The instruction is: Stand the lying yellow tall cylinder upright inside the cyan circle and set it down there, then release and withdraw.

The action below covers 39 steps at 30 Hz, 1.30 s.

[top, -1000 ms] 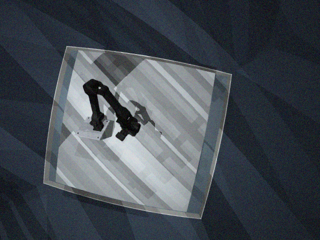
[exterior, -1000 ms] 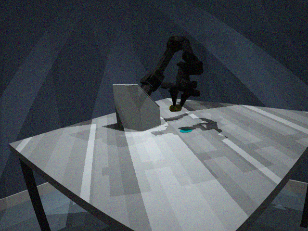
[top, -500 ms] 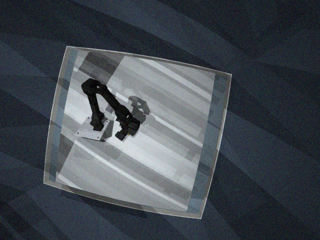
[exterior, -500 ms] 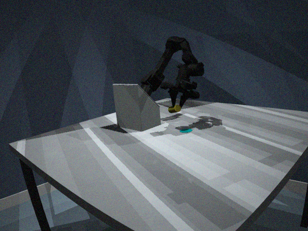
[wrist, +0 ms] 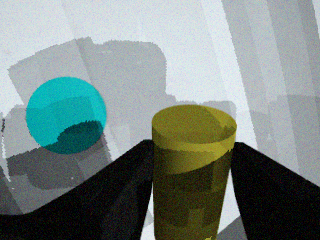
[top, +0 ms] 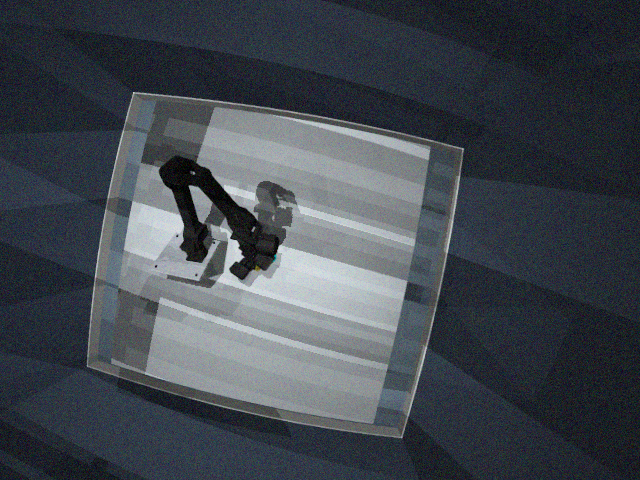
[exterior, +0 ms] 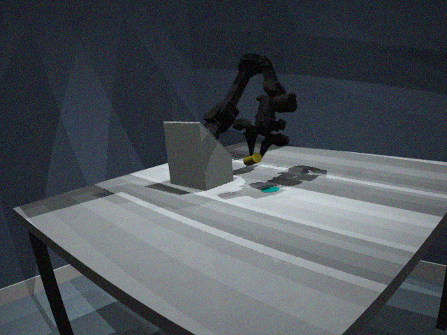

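The yellow tall cylinder (top: 256, 268) (exterior: 252, 158) (wrist: 192, 160) is held in the air between the fingers of my gripper (exterior: 256, 154) (wrist: 192, 151). It lies nearly level in the exterior view, with one round end toward that camera and slightly higher. In the wrist view its end face shows between the two black fingertips. The cyan circle (exterior: 269, 189) (wrist: 65, 107) is flat on the table, lower and to the right of the cylinder in the exterior view, and left of it in the wrist view. In the top view the gripper hides most of the circle.
The pale, slanted base block (top: 178, 264) (exterior: 191, 158) stands beside the arm, left of the gripper in the top and exterior views. The table (top: 289, 356) (exterior: 202, 259) carries striped light and the arm's dark shadows, partly over the circle.
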Each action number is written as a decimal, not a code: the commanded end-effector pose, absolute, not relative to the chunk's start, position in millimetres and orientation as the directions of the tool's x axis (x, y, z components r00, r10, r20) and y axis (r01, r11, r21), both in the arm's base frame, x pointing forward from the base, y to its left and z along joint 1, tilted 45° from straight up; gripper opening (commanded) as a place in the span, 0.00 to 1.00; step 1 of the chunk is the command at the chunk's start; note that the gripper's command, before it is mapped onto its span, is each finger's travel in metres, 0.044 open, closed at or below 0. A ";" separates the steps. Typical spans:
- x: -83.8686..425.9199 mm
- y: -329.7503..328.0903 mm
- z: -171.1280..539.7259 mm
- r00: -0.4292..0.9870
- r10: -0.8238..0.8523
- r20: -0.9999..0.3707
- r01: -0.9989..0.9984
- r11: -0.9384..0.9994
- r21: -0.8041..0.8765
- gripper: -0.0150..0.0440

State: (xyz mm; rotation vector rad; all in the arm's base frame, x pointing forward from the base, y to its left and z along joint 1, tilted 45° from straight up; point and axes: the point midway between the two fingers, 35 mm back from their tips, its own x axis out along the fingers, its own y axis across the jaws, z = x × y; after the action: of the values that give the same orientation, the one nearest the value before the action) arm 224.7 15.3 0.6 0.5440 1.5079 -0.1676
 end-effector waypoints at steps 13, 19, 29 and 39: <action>222.8 15.6 -1.6 0.135 0.140 -0.981 0.452 0.872 0.187 0.43; 222.9 15.6 -2.1 0.158 0.112 -0.981 0.460 0.871 0.173 0.43; 223.2 15.7 -2.4 0.198 0.067 -0.978 0.476 0.866 0.156 0.43; 223.7 15.8 -2.2 0.241 0.025 -0.970 0.492 0.858 0.145 0.43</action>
State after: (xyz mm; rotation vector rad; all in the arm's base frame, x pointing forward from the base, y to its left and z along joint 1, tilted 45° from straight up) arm 225.0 16.0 -2.2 0.4766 1.3224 -0.3216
